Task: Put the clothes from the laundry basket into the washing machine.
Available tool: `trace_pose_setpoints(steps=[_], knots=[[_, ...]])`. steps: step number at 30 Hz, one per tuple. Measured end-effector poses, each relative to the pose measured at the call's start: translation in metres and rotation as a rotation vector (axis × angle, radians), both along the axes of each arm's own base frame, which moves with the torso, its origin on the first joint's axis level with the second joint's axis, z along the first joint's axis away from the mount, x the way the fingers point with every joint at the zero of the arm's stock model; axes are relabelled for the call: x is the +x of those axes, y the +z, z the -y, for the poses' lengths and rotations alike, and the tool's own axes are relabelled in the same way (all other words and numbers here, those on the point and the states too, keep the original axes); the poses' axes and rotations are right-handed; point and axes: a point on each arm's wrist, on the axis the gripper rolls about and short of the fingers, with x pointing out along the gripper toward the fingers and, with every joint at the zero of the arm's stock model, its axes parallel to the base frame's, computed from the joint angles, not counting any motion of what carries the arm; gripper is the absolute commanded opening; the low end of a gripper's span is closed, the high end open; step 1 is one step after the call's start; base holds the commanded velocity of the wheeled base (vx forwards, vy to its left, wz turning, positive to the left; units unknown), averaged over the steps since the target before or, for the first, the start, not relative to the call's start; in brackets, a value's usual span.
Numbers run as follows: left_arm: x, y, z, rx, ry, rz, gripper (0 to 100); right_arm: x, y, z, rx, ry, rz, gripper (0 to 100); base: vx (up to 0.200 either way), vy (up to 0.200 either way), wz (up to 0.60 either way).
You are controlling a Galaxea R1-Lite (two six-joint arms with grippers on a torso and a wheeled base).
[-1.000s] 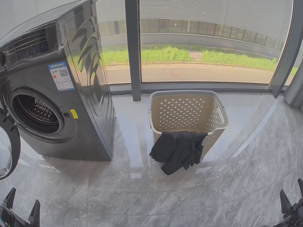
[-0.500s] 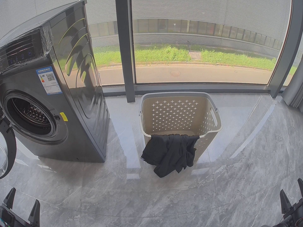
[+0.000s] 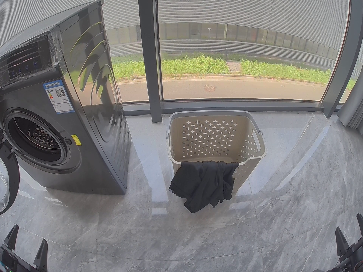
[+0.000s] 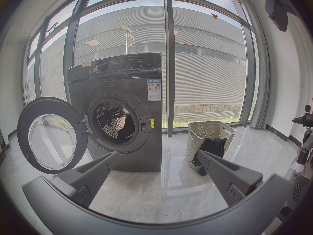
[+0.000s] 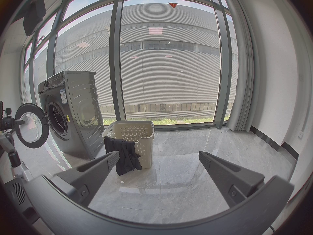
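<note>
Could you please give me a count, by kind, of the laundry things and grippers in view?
Washing machine: 1
Laundry basket: 1
Black garment, draped over the basket's front rim: 1
Grippers: 2, the left gripper and the right gripper, both open
Total: 5

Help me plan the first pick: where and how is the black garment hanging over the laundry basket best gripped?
Probably grip the black garment at the thick hanging bunch just below the laundry basket rim, coming from the near, open-floor side. It drapes over the near wall and hangs outside, so that fold is exposed and free of the plastic. Lifting upward should then clear the rim.
</note>
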Motion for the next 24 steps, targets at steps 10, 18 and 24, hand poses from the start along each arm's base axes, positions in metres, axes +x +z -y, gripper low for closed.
trace_pose_setpoints(steps=[10, 18, 24], knots=[[0.0000, 0.0000, 0.0001, 0.002, -0.003, 0.000, 100, 0.0000, 0.0000, 0.0000, 0.000, 0.000, 0.000, 100, 0.000, 0.000, 0.00], [0.0000, 0.0000, 0.0001, 0.000, -0.003, 0.000, 100, 0.0000, 0.0000, 0.0000, 0.000, 0.000, 0.000, 100, 0.000, -0.025, 0.00], [0.0000, 0.0000, 0.0001, 0.000, -0.003, 0.000, 100, 0.0000, 0.0000, 0.0000, 0.000, 0.000, 0.000, 100, 0.000, -0.067, 0.00]])
